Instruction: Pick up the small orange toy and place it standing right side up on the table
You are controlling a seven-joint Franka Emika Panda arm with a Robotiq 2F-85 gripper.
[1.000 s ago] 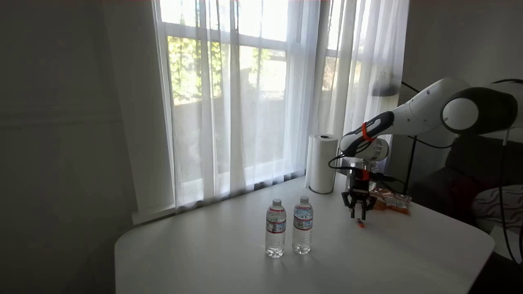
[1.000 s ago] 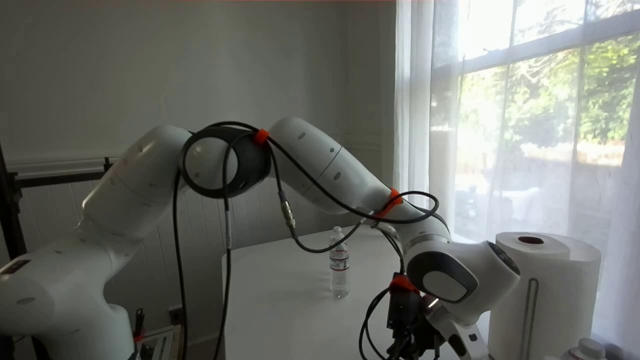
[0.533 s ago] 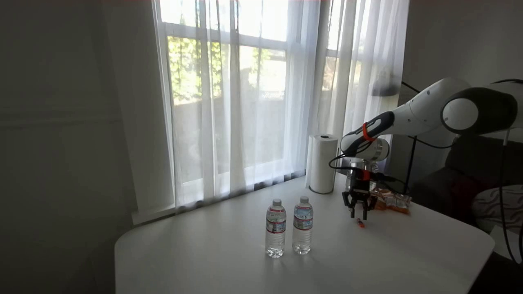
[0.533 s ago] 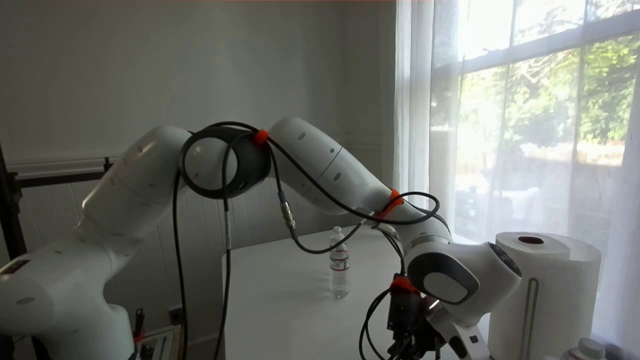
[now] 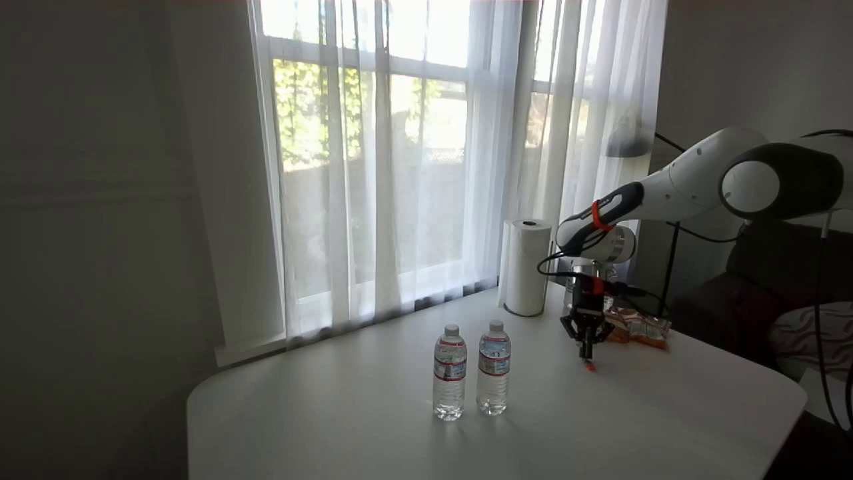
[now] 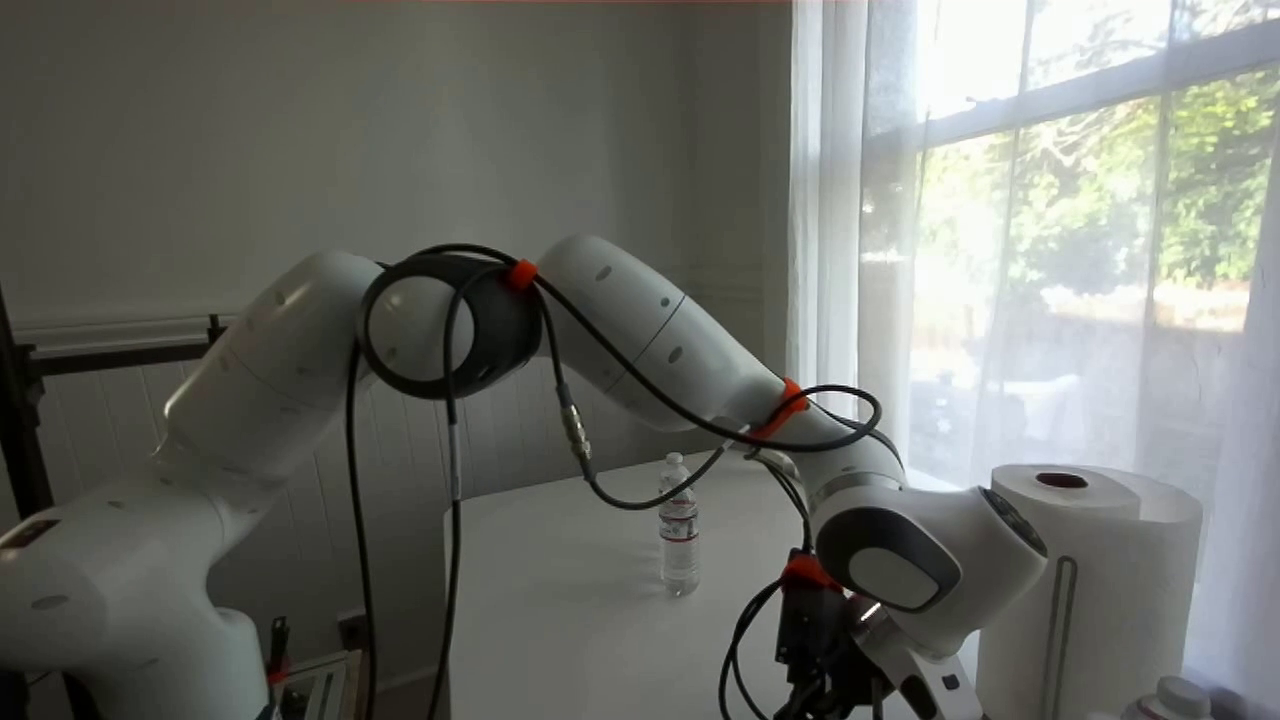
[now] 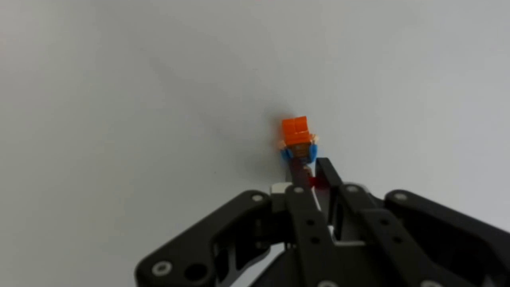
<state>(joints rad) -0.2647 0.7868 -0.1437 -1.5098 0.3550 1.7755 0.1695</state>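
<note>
Pincer closed on orange toy

I find the toy orange-legged, brown-bodied and blue-armed, the gripper black, the table plain white, the label on the left bottle red-edged, and the cushion at right pale with dark wavy strokes.

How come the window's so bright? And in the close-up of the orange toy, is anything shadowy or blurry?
In both exterior views, daylight glares white through the window while the wall is dim; in the wrist view, a soft shadow falls on the table beside the small orange toy, and the nearer gripper looks slightly blurry.
</note>
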